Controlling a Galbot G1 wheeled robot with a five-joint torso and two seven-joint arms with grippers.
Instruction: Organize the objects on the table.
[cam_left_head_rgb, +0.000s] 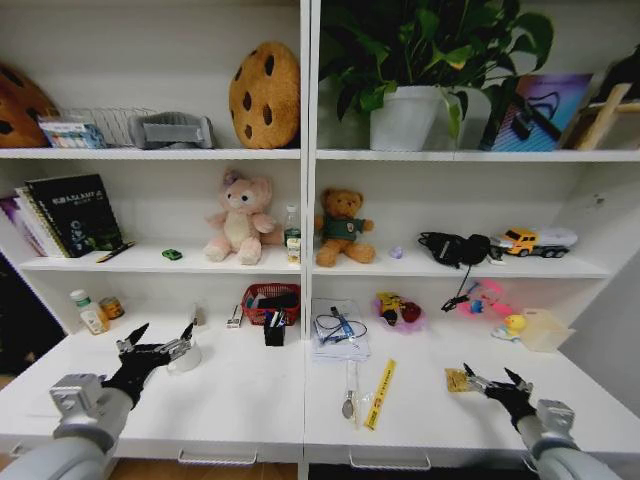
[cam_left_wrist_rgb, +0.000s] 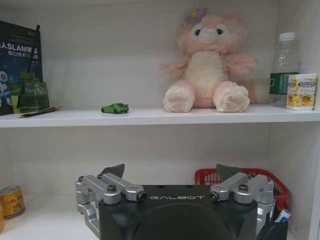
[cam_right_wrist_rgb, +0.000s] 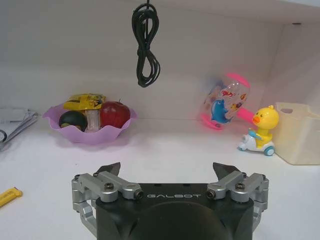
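Two grippers hang over a long white table (cam_left_head_rgb: 250, 400) w/ drawer handles at its front edge, set under white shelving. Head view: left gripper (cam_left_head_rgb: 160, 339) is above the table's left part, fingers spread, nothing between them, just beside a small white cup (cam_left_head_rgb: 187, 357). Right gripper (cam_left_head_rgb: 492, 377) is low over the right part, also spread and empty, next to a small gold packet (cam_left_head_rgb: 457, 379). Betw. the arms on the table: a red basket (cam_left_head_rgb: 270, 299), a black pen holder (cam_left_head_rgb: 274, 330), a stack of papers w/ a cable on top (cam_left_head_rgb: 338, 330), a spoon (cam_left_head_rgb: 348, 400) and a yellow strip (cam_left_head_rgb: 380, 394). Toward the back right, a purple bowl (cam_left_head_rgb: 398, 312), a yellow duck toy (cam_left_head_rgb: 514, 324) and a beige box (cam_left_head_rgb: 546, 329). Middle shelf: books (cam_left_head_rgb: 70, 214), tiny green toy car (cam_left_head_rgb: 172, 254), pink plush (cam_left_head_rgb: 240, 220), brown teddy (cam_left_head_rgb: 342, 228), toy truck (cam_left_head_rgb: 538, 241). Top shelf: cookie cushion (cam_left_head_rgb: 265, 95), potted plant (cam_left_head_rgb: 420, 60).

Left wrist view: the gripper's fingers (cam_left_wrist_rgb: 112, 172) stand wide apart. Above them on the shelf the green car (cam_left_wrist_rgb: 115, 108) sits well apart from the pink plush (cam_left_wrist_rgb: 207, 62); a water bottle (cam_left_wrist_rgb: 283, 67) and a can (cam_left_wrist_rgb: 11, 201) show more clearly here.

Right wrist view: fingers (cam_right_wrist_rgb: 109, 170) again wide apart, empty. Here the bowl (cam_right_wrist_rgb: 90, 131) shows fruit inside; a black cord (cam_right_wrist_rgb: 145, 45) hangs from the shelf above; the duck (cam_right_wrist_rgb: 260, 130) rides a small scooter just beside the box (cam_right_wrist_rgb: 300, 135).
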